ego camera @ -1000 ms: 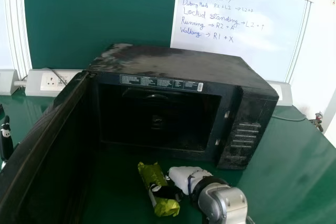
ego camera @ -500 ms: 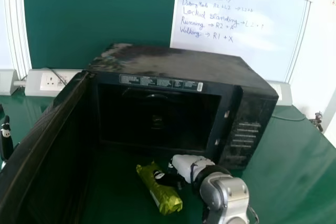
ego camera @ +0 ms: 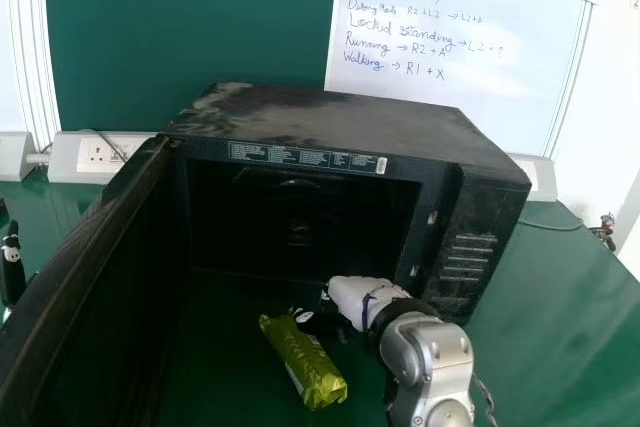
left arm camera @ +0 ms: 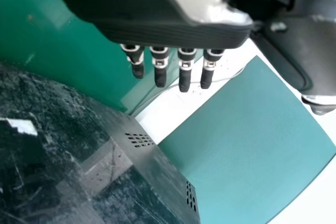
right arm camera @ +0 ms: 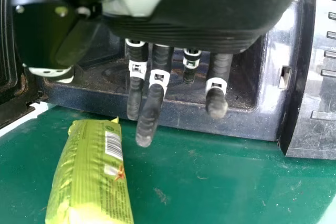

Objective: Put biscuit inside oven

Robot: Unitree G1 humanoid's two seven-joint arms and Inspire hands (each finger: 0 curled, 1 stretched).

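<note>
The green biscuit packet point(ego camera: 303, 361) lies on the table in front of the black oven point(ego camera: 350, 132), whose door stands open toward the left. Just beyond the packet's upper right side is my right hand point(ego camera: 322, 324), holding nothing. In the right wrist view, the right hand point(right arm camera: 149, 106) has its fingers extended near the oven's opening, apart from the packet point(right arm camera: 92, 174). At the left edge of the head view, outside the oven door, shows my left hand point(ego camera: 12, 265). Its fingers are straight in the left wrist view, where the left hand point(left arm camera: 185, 72) is beside the oven point(left arm camera: 79, 150).
The oven's open door point(ego camera: 90, 277) forms a tall barrier between the left hand and the packet. Green table surface point(ego camera: 560, 327) extends right of the oven. Behind stand a socket box point(ego camera: 97, 154) and a whiteboard point(ego camera: 455, 57).
My right hand has let go of the packet and moved away toward the oven. The packet has turned a little on the table. The left hand stays where it was.
</note>
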